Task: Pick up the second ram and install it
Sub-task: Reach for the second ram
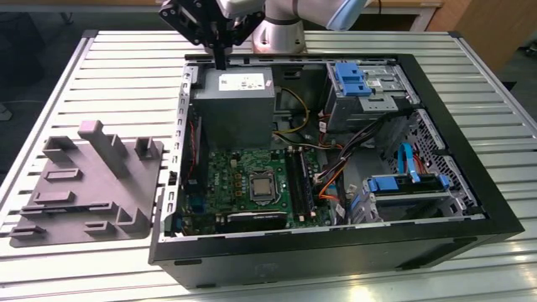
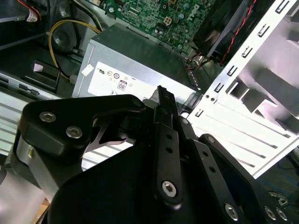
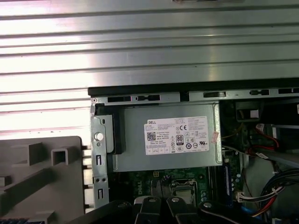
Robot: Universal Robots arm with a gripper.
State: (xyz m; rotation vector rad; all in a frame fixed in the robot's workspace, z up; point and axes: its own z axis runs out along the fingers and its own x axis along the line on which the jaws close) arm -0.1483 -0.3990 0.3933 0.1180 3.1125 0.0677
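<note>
Exterior view first: where is the second ram (image 1: 69,206)?

On the gray fixture (image 1: 92,189), at the exterior view's left of the open computer case (image 1: 336,255). A dark narrow strip lies flat in the long slot on the fixture's near half, and I take that for it (I cannot be sure).

And the gripper (image 1: 220,65)?

Well apart from the strip. It hangs over the case's far edge, pointing down just above the far end of the gray power supply (image 1: 233,107). In the second wrist view its 2 fingers (image 2: 166,140) are pressed together, closed on each other and not on the ram.

What else is around?

Nearer than the power supply lies the green motherboard (image 1: 226,176), with the black memory sockets (image 1: 300,182) along its right side. Fixture and case both rest on 1 slatted metal table (image 1: 126,75).
</note>
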